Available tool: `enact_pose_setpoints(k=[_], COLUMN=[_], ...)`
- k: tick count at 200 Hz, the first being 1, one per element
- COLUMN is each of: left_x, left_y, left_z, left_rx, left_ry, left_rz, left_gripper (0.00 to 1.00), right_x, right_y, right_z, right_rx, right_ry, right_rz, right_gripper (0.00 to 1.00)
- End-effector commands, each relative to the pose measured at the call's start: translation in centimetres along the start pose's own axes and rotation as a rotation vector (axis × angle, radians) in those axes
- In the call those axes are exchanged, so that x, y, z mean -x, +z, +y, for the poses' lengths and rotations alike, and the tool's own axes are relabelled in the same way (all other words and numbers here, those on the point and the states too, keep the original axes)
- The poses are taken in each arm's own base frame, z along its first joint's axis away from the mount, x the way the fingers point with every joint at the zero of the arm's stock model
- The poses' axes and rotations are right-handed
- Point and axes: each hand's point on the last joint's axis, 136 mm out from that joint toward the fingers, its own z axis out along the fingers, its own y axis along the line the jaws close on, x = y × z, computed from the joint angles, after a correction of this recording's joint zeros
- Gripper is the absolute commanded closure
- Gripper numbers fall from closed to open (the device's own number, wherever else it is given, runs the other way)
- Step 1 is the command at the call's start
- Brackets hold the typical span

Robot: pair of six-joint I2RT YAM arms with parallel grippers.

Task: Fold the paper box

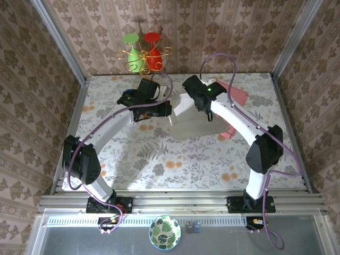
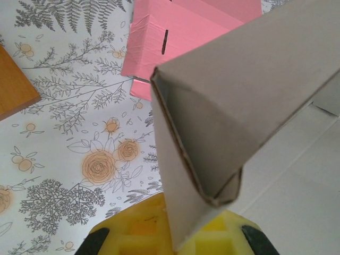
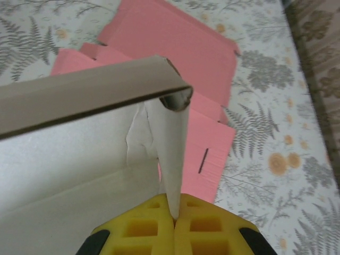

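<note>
1. Top external view: the paper box [image 1: 192, 123], pale grey card, sits partly folded on the table [image 1: 159, 159], past its middle.
2. Left gripper [image 1: 168, 110] is clamped on the box's left wall; its yellow pads [image 2: 135, 236] pinch a raised, folded corner.
3. Right gripper [image 1: 208, 115] is clamped too, with its pads [image 3: 143, 228] squeezing an upright flap.
4. Pink cardboard sheet [image 1: 240, 95] lies flat under and beyond the box, toward the far right corner.
5. Floral cloth lies bare in front of the box, between the arms, and along the left side.
6. Patterned walls [image 1: 32, 79] and metal posts close three sides. A goblet ornament [image 1: 142, 50] stands at the far wall, and a bowl [image 1: 164, 232] sits below the near rail.
</note>
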Motion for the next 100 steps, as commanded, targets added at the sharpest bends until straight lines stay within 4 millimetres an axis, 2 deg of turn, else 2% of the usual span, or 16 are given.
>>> enact_pose_setpoints(k=[1,20,57,86,100], left_x=[0.7,0.8,0.8,0.8,0.8], left_y=[-0.5,-0.6,-0.5,-0.4,-0.4], left_z=[-1.0,-1.1,-1.3,-1.3,-1.3], left_rx=[-0.029,-0.039,-0.052,-0.055,-0.058], left_ry=[-0.010,-0.013,-0.019,-0.020,-0.025], left_rz=[-0.010,-0.018,-0.020,-0.017,-0.017], left_gripper=[1.00,1.00,1.00,1.00,1.00], right_x=[0.4,0.6,0.3,0.6,0.7], right_y=[0.0,-0.2,0.2,-0.3,-0.6], right_z=[-3.0,-2.8,-1.8,-0.3,0.3], right_rx=[-0.224,-0.262,-0.219,-0.051,0.043], right_ry=[-0.020,-0.053,-0.080,-0.043,-0.014], right_rz=[-0.034,-0.040,-0.007,-0.001,-0.006], right_gripper=[1.00,1.00,1.00,1.00,0.94])
